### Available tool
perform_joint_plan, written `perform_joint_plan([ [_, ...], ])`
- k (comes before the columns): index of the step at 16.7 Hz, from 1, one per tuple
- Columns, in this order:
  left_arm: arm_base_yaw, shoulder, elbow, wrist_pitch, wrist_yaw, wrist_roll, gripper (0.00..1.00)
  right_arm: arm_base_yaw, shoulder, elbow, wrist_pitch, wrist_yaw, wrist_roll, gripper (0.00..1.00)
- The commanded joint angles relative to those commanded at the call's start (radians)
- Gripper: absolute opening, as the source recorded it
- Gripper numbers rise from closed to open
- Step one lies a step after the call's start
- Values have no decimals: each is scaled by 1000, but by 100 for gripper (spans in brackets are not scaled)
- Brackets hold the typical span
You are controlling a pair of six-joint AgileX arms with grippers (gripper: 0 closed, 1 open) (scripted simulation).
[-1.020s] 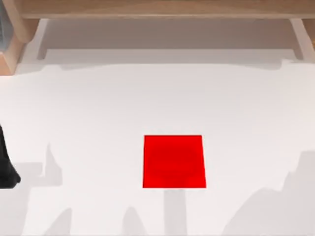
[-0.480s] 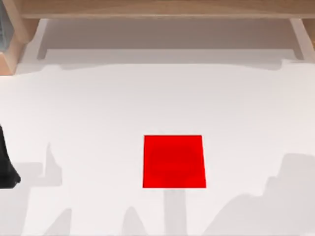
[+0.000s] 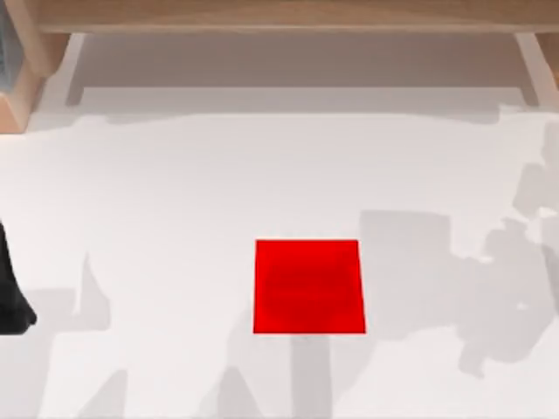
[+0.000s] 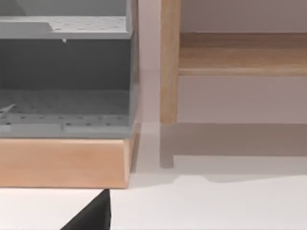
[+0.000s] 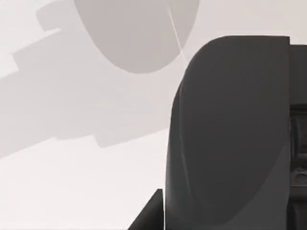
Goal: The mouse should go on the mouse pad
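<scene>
Mouse pad (image 3: 308, 286) lies flat and bare on the table (image 3: 175, 192), toward six o'clock from its middle. Our left arm (image 3: 9, 297) sits parked well off at the pad's nine o'clock. Arm-shaped shadows (image 3: 507, 297) fall at its three o'clock, so we judge our right arm nearer. A dark rounded body (image 5: 230, 134) by the right wrist may be the mouse; we cannot tell, nor whether either gripper is open or closed.

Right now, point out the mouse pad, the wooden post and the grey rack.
mouse pad (image 3: 308, 286), top view, middle of the red sheet
wooden post (image 4: 169, 62), left wrist view, middle of its upright face
grey rack (image 4: 64, 110), left wrist view, its perforated floor
</scene>
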Motion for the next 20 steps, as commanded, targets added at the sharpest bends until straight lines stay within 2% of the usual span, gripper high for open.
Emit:
perform_joint_plan([
  [8,0,0,0,0,0,0,100,465,240,258,-72,-9,880,0],
  [14,0,0,0,0,0,0,100,722,372,423,-96,-23,1520,0],
  [17,0,0,0,0,0,0,100,800,406,478,-93,-25,1766,0],
  [20,0,0,0,0,0,0,100,848,423,512,-86,-24,1926,0],
])
